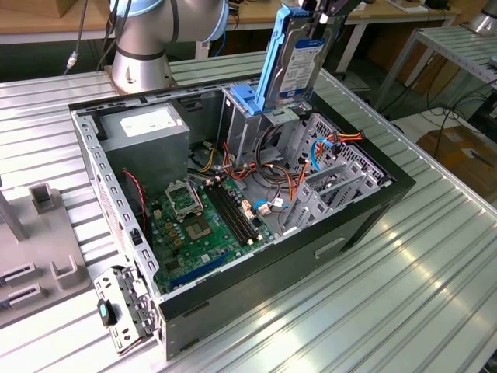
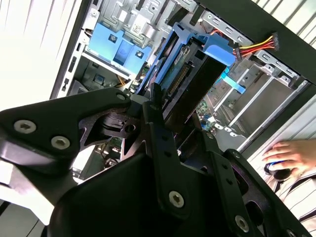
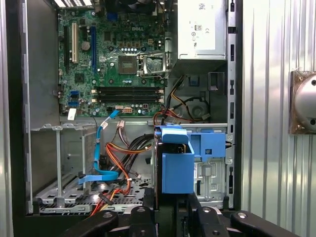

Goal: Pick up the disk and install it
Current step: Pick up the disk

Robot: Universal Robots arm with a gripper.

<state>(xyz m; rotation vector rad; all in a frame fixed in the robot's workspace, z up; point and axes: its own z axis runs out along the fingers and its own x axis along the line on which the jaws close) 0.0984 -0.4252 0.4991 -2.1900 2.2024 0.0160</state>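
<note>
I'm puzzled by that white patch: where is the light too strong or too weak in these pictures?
In the second wrist view the table burns out to white, while the claw holding the disk is nearly black; in the exterior view the table gleams in streaks.

From off one corner, the exterior view looked down over the whole computer case (image 1: 365, 214). The first wrist view looked straight down into it; the second wrist view looked closely along the disk (image 2: 195, 89). All three shared the blue bracket (image 1: 242, 99).
</note>
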